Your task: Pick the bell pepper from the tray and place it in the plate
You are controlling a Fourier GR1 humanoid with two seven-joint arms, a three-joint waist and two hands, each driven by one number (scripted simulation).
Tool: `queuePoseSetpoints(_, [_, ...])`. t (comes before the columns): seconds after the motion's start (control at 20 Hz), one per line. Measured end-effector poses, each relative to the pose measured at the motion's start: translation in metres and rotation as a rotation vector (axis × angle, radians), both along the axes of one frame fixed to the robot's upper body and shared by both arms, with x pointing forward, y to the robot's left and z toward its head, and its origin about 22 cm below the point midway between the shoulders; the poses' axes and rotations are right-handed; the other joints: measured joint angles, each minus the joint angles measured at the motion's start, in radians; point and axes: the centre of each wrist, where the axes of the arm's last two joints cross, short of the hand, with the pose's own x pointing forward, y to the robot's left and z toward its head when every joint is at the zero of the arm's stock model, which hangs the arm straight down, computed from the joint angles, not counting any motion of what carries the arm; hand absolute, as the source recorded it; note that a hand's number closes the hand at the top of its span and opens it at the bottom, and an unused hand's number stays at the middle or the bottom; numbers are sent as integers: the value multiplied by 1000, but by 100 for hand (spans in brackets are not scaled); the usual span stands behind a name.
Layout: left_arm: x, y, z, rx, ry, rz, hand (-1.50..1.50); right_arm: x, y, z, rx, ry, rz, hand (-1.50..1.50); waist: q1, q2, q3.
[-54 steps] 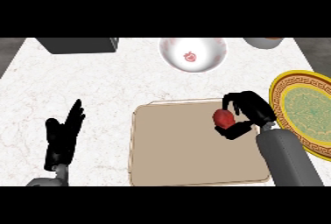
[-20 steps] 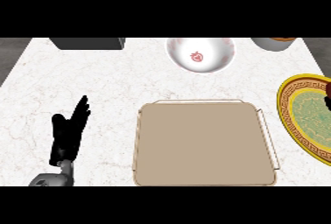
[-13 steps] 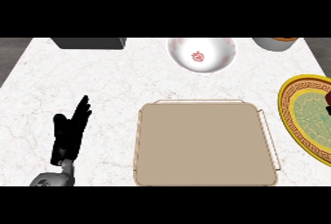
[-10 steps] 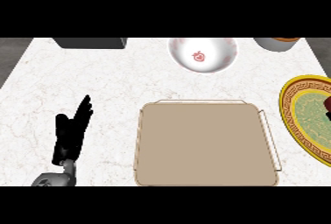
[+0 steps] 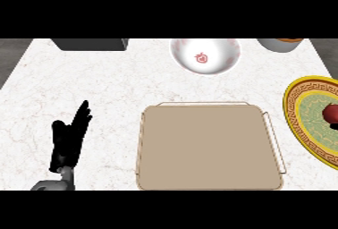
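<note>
Bell pepper (image 5: 331,112) is sitting on the plate (image 5: 297,125), at the right edge of the view, partly cut off by the frame. Only its red left side is showing. The plate has a yellow patterned rim and a green centre, and it is lying on the counter (image 5: 99,89) just right of the tray (image 5: 208,147), apart from it.

The tray is lying flat in the middle of the view, tan, with thin wire handles along its far and right sides. Nothing is showing on its surface.

Left hand (image 5: 69,141) is resting on the counter at the near left, well apart from the tray. Its fingers are pointing to the far side, straight and close together, holding nothing. A bit of grey forearm is showing at the near edge below it.

Right hand is showing only as a black fingertip at the right edge of the view, just below the bell pepper.

At the far side, a white bowl (image 5: 206,56) with a small red mark inside is sitting far of the tray. A dark box (image 5: 91,44) is sitting at the far left. A grey container (image 5: 280,44) is sitting at the far right, cut off by the top of the view.
</note>
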Motion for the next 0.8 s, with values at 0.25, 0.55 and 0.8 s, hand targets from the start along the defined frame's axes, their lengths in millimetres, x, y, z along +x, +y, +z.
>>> queuePoseSetpoints(0.25, [-2, -2, 1, -3, 12, 9, 0, -3, -7, 3, 248, -274, -5, -150, -11, -4, 1])
queuePoseSetpoints(0.55, [0, -2, -2, 2, 0, 6, 0, -30, -37, 0, 471, -429, -35, -150, -10, -2, 0])
queuePoseSetpoints(0.8, [0, 2, 3, -1, 2, 3, 0, -50, -51, -13, 546, -455, -13, -150, -3, 0, 0])
